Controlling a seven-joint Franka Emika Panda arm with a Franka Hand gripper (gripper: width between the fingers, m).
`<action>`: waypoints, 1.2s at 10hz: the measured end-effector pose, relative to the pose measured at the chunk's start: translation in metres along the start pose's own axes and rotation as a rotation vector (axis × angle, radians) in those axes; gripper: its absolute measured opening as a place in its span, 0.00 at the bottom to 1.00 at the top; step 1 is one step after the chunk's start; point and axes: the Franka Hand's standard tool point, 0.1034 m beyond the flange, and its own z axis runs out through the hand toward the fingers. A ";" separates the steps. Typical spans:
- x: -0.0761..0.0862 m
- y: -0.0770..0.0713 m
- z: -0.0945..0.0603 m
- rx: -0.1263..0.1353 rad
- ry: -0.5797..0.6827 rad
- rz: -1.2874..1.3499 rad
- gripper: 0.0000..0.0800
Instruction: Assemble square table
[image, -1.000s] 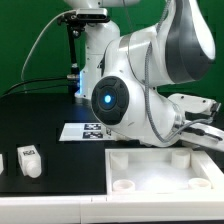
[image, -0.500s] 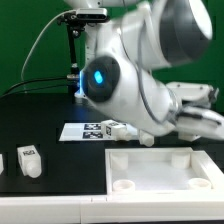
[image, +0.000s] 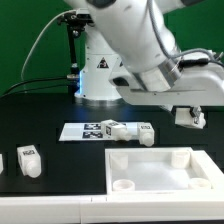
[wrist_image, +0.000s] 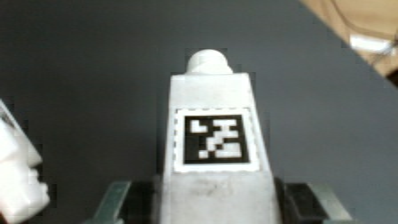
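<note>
Gripper (image: 186, 110) was pinched shut on one white leg (image: 190, 119), carried clear of the counter (image: 40, 115). In the wrist view the fingers (wrist_image: 118, 196) clamped the leg's base from both sides. Its tag faced the camera, and its long axis ran straight out from the gripper to a rounded tip. Exact tilt in the exterior view was hard to tell.

The table top (image: 150, 162) lay flat on the counter, below the gripper and toward the exterior view's front right, apart from the held leg. The corner socket (image: 181, 156) was the closest one under the gripper. Judgement: the next move turns on getting the leg's axis upright over that socket before going down.

Further out, the marker board (image: 80, 131) sat beyond the top's far edge with a loose leg (image: 118, 130) lying on it. Another white part lay just beside that one, unclear. Farthest off, a spare leg (image: 29, 161) rested on the counter, well apart.
</note>
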 end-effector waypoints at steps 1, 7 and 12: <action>-0.001 0.000 -0.026 -0.031 0.028 -0.057 0.36; 0.021 -0.036 -0.087 -0.009 0.429 -0.202 0.36; 0.060 -0.045 -0.101 -0.053 0.742 -0.434 0.36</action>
